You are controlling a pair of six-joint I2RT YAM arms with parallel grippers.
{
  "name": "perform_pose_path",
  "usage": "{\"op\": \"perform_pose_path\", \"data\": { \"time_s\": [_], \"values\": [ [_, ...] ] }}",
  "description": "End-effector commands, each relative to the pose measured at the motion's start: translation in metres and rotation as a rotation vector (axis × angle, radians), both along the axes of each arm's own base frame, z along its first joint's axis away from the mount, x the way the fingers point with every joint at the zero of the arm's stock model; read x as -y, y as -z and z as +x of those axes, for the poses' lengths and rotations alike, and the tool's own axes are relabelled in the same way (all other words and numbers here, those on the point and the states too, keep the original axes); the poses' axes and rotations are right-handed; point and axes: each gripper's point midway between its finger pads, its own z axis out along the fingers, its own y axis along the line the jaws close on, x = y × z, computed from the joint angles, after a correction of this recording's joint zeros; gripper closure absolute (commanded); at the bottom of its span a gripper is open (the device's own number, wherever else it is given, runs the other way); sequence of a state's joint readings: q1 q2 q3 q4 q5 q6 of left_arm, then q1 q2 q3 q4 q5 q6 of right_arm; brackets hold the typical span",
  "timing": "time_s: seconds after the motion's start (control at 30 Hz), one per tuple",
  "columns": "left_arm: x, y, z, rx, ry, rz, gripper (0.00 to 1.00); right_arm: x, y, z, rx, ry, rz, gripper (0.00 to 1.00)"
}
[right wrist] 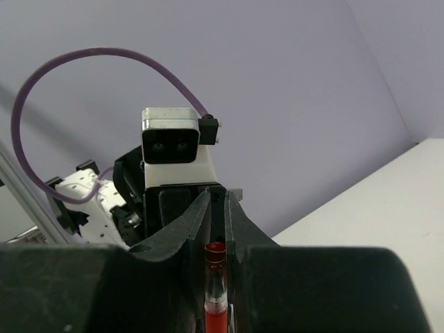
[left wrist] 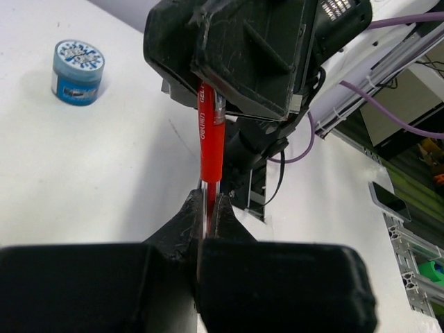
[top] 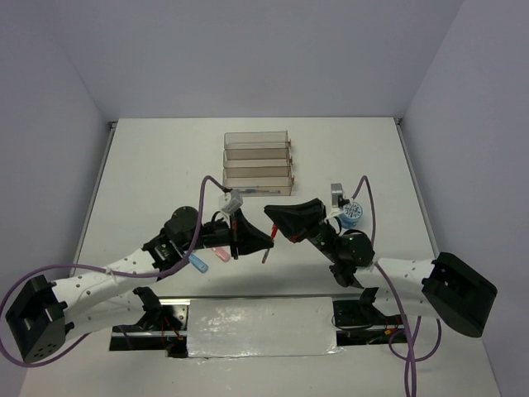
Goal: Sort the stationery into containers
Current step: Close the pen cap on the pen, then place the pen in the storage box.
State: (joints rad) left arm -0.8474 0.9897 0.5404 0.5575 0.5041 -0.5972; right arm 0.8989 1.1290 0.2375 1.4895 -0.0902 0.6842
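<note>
Pen (left wrist: 209, 132) is clamped by L end effector (left wrist: 208, 205) & R end effector (right wrist: 218, 202); if you pull apart, it may snap.

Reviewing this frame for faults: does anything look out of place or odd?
One thing: the left gripper and the right gripper both clamp the same red pen, the right one at one end, the left one near the middle. Probably a handover; no damage visible.
</note>
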Motion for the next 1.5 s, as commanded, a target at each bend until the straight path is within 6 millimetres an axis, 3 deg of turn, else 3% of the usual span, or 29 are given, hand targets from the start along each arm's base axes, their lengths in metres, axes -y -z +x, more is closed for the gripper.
{"op": "perform_pose_path", "data": {
  "time_s": [0.0,0.13,0.23,0.37,0.4,0.47,0.5,0.53,0.6,0.63,0.67,0.73,0.83,0.87,0.9,0.93,0.97,1.03,1.07,1.13,1.17,1.23,1.27,1.4,1.43,1.47],
  "values": [
    [-0.037,-0.163,0.017,0.39,-0.177,-0.429,1.0,-0.022,0.045,-0.037,0.003,-0.177,-0.13,1.0],
    [-0.046,-0.172,0.022,0.415,-0.21,-0.424,1.0,-0.024,0.052,-0.034,-0.016,-0.163,-0.158,1.0],
    [-0.042,-0.17,0.025,0.423,-0.19,-0.386,1.0,-0.023,0.044,-0.039,0.017,-0.178,-0.139,1.0],
    [-0.027,-0.132,0.026,0.368,-0.119,-0.297,1.0,-0.028,0.018,-0.033,0.047,-0.155,-0.161,0.62],
    [-0.022,-0.119,0.026,0.35,-0.099,-0.269,1.0,-0.026,0.003,-0.03,0.063,-0.127,-0.166,0.46],
    [-0.017,-0.091,0.023,0.326,-0.056,-0.208,1.0,-0.019,-0.015,-0.017,0.06,-0.046,-0.163,0.35],
    [-0.014,-0.074,0.025,0.312,-0.049,-0.169,1.0,-0.014,-0.033,-0.013,0.069,-0.01,-0.174,0.22],
    [-0.012,-0.064,0.024,0.303,-0.037,-0.145,1.0,-0.008,-0.044,0.002,0.043,0.052,-0.195,0.19],
    [-0.009,-0.04,0.03,0.283,-0.04,-0.077,1.0,0.012,-0.072,0.008,0.074,0.126,-0.175,0.17],
    [-0.008,-0.033,0.034,0.274,-0.053,-0.058,1.0,0.026,-0.081,0.021,0.068,0.19,-0.175,0.16],
    [-0.006,-0.022,0.038,0.261,-0.058,-0.029,1.0,0.038,-0.099,0.02,0.081,0.215,-0.168,0.08],
    [-0.005,-0.009,0.048,0.261,-0.082,0.033,1.0,0.057,-0.111,0.029,0.08,0.279,-0.175,0.05],
    [-0.009,0.004,0.084,0.27,-0.222,0.174,1.0,0.101,-0.125,0.03,0.056,0.44,-0.219,0.03],
    [-0.014,0.0,0.113,0.283,-0.353,0.226,1.0,0.111,-0.123,0.031,0.057,0.49,-0.244,0.03],
    [-0.018,0.004,0.128,0.373,-0.391,0.3,1.0,0.122,-0.124,0.031,0.042,0.537,-0.249,0.03],
    [-0.022,0.014,0.141,0.397,-0.419,0.386,1.0,0.129,-0.123,0.027,0.04,0.555,-0.258,0.03],
    [-0.028,0.012,0.173,0.491,-0.505,0.497,1.0,0.138,-0.12,0.02,0.032,0.57,-0.269,0.03],
    [-0.034,0.025,0.199,0.509,-0.503,0.636,1.0,0.144,-0.115,0.014,0.02,0.573,-0.273,0.02],
    [-0.025,0.02,0.222,0.58,-0.484,0.689,1.0,0.146,-0.112,0.008,0.022,0.562,-0.283,0.03],
    [-0.021,0.027,0.241,0.672,-0.435,0.772,1.0,0.146,-0.103,0.002,0.018,0.541,-0.309,0.03],
    [-0.017,0.036,0.254,0.794,-0.383,0.855,1.0,0.146,-0.098,0.0,0.008,0.532,-0.321,0.03],
    [-0.019,0.058,0.267,0.862,-0.316,0.939,1.0,0.149,-0.091,-0.006,0.004,0.525,-0.33,0.03],
    [-0.021,0.058,0.275,0.916,-0.287,0.967,1.0,0.149,-0.088,-0.008,0.006,0.516,-0.335,0.03],
    [-0.037,0.074,0.296,0.938,-0.233,0.959,1.0,0.156,-0.082,-0.016,0.004,0.521,-0.356,0.03],
    [-0.041,0.088,0.294,0.954,-0.212,0.969,1.0,0.16,-0.081,-0.019,0.007,0.528,-0.365,0.03],
    [-0.04,0.082,0.3,0.992,-0.247,0.948,1.0,0.161,-0.08,-0.02,0.007,0.531,-0.371,0.03]
  ]
}}
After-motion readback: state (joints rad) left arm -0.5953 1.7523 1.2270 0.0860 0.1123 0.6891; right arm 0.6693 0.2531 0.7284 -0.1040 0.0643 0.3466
